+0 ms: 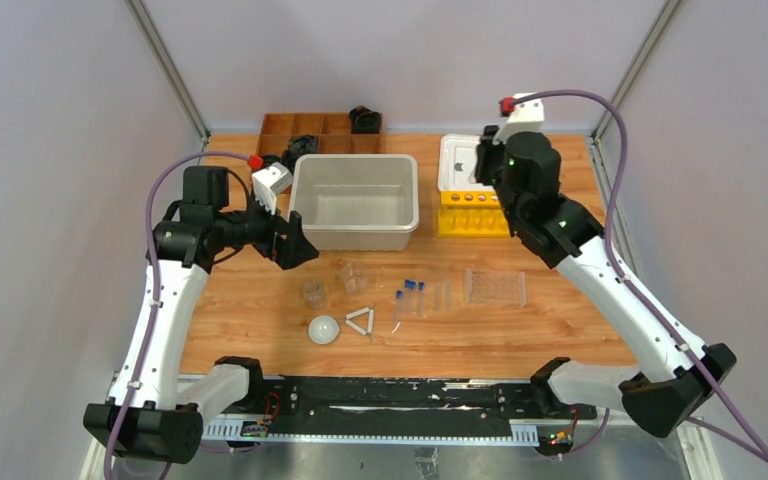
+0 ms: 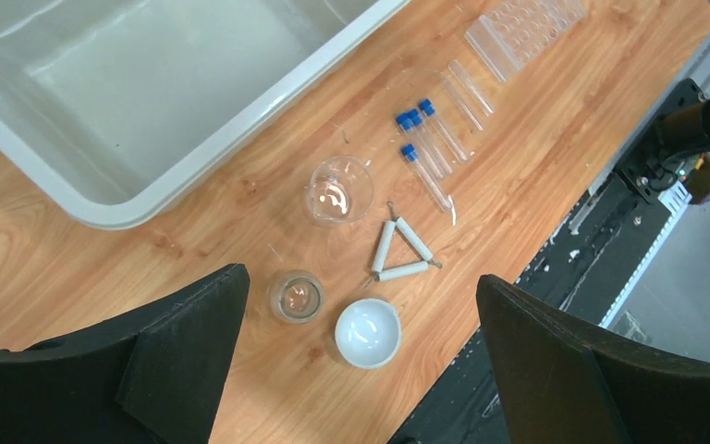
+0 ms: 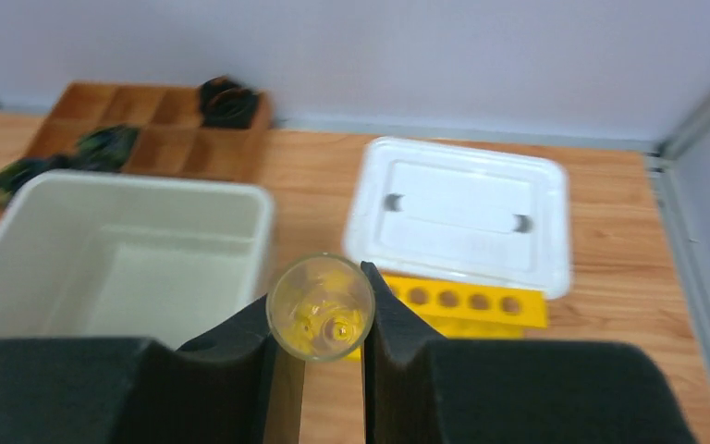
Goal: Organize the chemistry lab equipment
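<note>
My right gripper [image 3: 321,319] is shut on a clear tube [image 3: 321,307], seen end-on, above the left end of the yellow rack with round holes [image 3: 467,302]. In the top view this gripper [image 1: 484,170] hangs over the white lidded box. My left gripper [image 2: 359,287] is open and empty, high above the table [image 1: 294,246]. Below it lie two small clear beakers [image 2: 339,190] [image 2: 296,296], the white dome [image 2: 368,333], the white triangle [image 2: 402,250], several blue-capped tubes [image 2: 423,148] and the clear plastic rack [image 2: 522,28].
A large grey bin [image 1: 355,200] stands mid-table. A white lidded box [image 3: 462,217] sits behind the yellow rack. A brown divided tray [image 1: 305,132] with black coiled objects stands at the back left.
</note>
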Motion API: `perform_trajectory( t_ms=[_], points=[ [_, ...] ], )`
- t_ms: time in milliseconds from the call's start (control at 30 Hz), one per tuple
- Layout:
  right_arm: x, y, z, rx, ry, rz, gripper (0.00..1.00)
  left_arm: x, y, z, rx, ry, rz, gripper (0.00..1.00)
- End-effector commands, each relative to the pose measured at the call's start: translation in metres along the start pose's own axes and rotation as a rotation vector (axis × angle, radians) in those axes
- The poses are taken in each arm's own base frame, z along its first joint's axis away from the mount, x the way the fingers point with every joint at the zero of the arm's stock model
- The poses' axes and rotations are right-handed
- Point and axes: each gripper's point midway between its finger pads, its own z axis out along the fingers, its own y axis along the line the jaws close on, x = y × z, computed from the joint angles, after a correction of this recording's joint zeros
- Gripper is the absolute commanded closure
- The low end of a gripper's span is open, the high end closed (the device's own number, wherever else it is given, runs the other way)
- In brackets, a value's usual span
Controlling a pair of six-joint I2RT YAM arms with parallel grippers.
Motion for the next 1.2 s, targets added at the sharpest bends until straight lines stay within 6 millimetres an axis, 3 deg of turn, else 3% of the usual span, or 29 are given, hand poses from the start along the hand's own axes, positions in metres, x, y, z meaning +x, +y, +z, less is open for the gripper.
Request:
perform_trajectory(
  t_ms=[0,100,300,500,767,1167],
  points=[
    [-0.009,-0.072,0.012,0.228,-0.088,-0.006,0.86,-0.015,0.011,-0.004,-0.066,-0.011,-0.016,0.00],
    [0.006,-0.099,0.024,0.317,-0.063,-0.017,1.00,-0.018,0.014,-0.004,-0.082,-0.011,-0.022,0.00],
    [0.048,-0.127,0.052,0.392,-0.008,-0.039,1.00,-0.021,0.017,-0.006,-0.107,-0.013,-0.022,0.00],
    [0.076,-0.124,0.071,0.332,-0.057,-0.025,1.00,-0.021,0.016,-0.007,-0.106,-0.016,-0.016,0.00],
    [0.094,-0.114,0.092,0.272,-0.076,-0.010,1.00,-0.021,0.015,-0.007,-0.102,-0.020,-0.012,0.00],
    [0.120,-0.128,0.093,0.335,-0.038,0.002,1.00,-0.018,0.016,-0.008,-0.107,-0.016,-0.002,0.00]
  ],
)
